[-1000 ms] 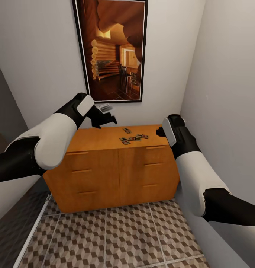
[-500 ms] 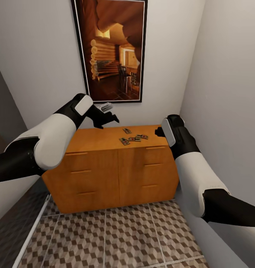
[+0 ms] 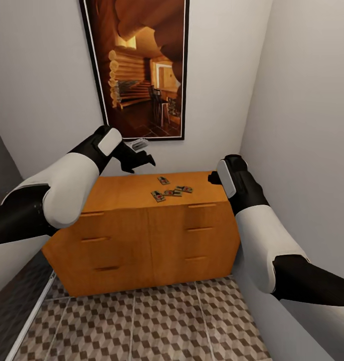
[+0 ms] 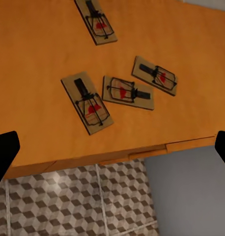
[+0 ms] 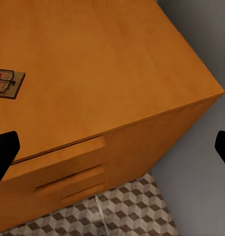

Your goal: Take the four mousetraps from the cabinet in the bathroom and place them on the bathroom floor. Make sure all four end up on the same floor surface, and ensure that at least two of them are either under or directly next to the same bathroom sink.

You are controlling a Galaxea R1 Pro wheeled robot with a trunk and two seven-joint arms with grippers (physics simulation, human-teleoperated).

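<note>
Several mousetraps point(image 3: 172, 192) lie loose on the flat top of the orange wooden cabinet point(image 3: 142, 240), toward its right half. In the left wrist view they are small tan boards with black wire and a red spot point(image 4: 128, 92). My left gripper point(image 3: 147, 153) hovers open above the cabinet's back left, apart from the traps, its black fingertips point(image 4: 4, 152) spread wide. My right gripper point(image 3: 212, 177) hangs open over the cabinet's right end, with one mousetrap point(image 5: 4, 83) off to its side. The patterned bathroom floor point(image 3: 157, 321) lies in front of the cabinet. The sink is out of view.
A tall framed painting point(image 3: 137, 65) hangs on the wall behind the cabinet. A grey wall point(image 3: 302, 125) runs close along the right side. Dark shower tiles point(image 3: 11, 306) and a pale threshold strip lie at the lower left. The cabinet has two columns of closed drawers.
The whole head picture has shifted, so the camera has moved: cabinet, traps and painting now sit further left. Both arms keep nearly the same pose, and the traps lie as before.
</note>
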